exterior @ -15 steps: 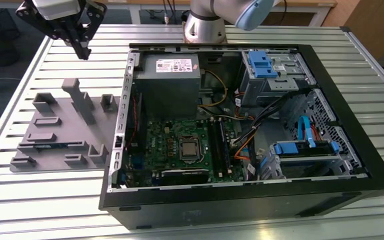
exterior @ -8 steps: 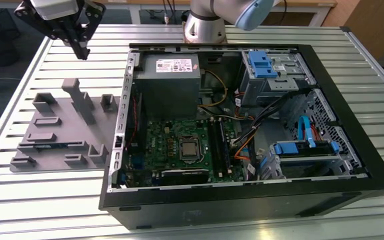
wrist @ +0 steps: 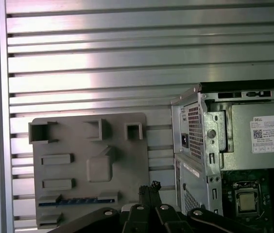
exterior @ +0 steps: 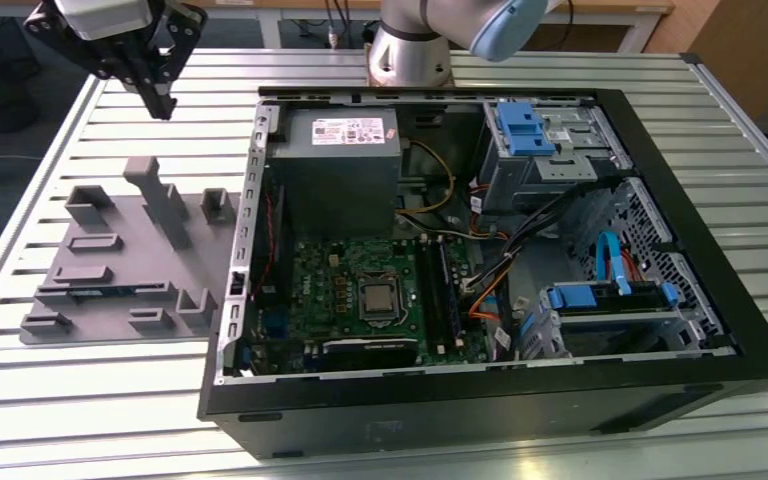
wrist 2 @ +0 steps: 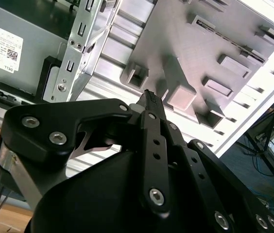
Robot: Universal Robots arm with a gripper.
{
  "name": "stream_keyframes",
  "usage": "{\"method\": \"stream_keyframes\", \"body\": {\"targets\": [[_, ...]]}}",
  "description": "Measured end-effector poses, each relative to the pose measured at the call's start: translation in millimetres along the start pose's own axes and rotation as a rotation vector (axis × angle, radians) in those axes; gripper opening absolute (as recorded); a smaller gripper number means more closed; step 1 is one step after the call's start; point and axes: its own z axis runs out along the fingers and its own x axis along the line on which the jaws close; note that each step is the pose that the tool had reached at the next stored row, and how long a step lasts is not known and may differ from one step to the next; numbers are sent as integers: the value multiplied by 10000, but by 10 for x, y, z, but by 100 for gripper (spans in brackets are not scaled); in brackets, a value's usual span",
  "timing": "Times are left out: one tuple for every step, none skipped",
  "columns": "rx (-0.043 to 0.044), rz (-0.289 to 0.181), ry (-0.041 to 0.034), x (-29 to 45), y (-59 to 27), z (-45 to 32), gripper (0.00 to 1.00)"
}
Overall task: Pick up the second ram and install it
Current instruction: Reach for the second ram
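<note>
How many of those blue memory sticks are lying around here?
1: the second ram sits slotted in the grey holder; others may be hidden inside the computer case.

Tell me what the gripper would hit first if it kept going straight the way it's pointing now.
Probably the grey holder tray: in both wrist views the shut gripper aims at its edge nearest the computer case, away from the blue ram in its slot. Depth is unclear.

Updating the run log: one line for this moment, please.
gripper: shut, empty | where: above table, clear of grey fixture | second ram: in fixture slot, untouched
</note>
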Motion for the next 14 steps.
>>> {"method": "stream_keyframes", "body": {"targets": [[0, 0, -1, 7, -1, 0, 11], [0, 0, 0, 17, -1, 0, 11], [0, 0, -1, 32, -3, -1, 11], [0, 0, 0, 48, -4, -1, 11], [0, 0, 0, 65, -7, -2, 11], [0, 0, 0, 80, -10, -2, 11], [0, 0, -1, 94, -16, -2, 11], [0, 0, 0, 106, -22, -3, 11], [0, -1, 0, 118, -31, -3, 11], [0, -2, 0, 129, -41, -3, 11], [0, -2, 0, 141, -51, -4, 11], [0, -1, 0, 153, -61, -5, 11], [0, 0, 0, 166, -73, -5, 11], [0, 0, 0, 179, -84, -6, 11]]}}
